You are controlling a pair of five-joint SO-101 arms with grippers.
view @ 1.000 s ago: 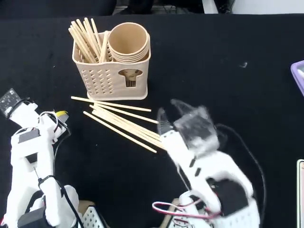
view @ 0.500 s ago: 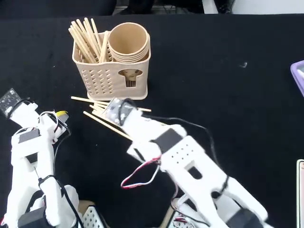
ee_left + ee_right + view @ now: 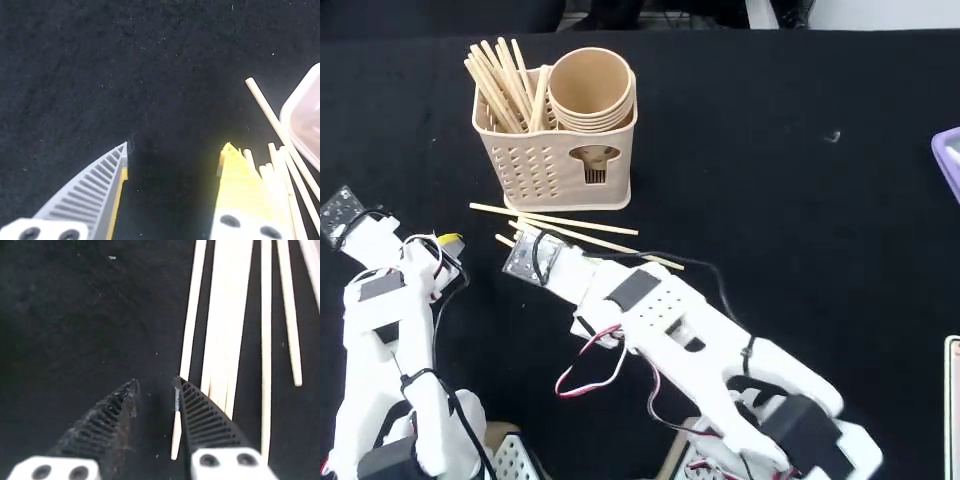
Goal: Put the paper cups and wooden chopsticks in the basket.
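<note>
The beige slotted basket (image 3: pixel 555 160) stands at the back of the table, holding stacked paper cups (image 3: pixel 591 86) and a bunch of chopsticks (image 3: pixel 500 80). Several loose wooden chopsticks (image 3: pixel 582 230) lie on the black cloth in front of it. My right arm (image 3: pixel 650 305) stretches across them, its wrist over their near-left ends. My right gripper (image 3: pixel 155 385) is open by a narrow gap just above the cloth, and one chopstick (image 3: pixel 191 325) runs beside one finger. My left gripper (image 3: pixel 175 149) is open and empty over bare cloth, with chopstick ends (image 3: pixel 274 125) beside its yellow finger (image 3: pixel 235 170).
The left arm (image 3: pixel 390 300) stands at the table's left edge. A purple object (image 3: pixel 948 160) sits at the far right edge. Black cloth lies bare right of the basket. A white rounded part (image 3: pixel 305 115) shows past the chopsticks in the left wrist view.
My right arm has swung left from the table's middle to the near-left ends of the loose chopsticks. The left arm has kept still.
</note>
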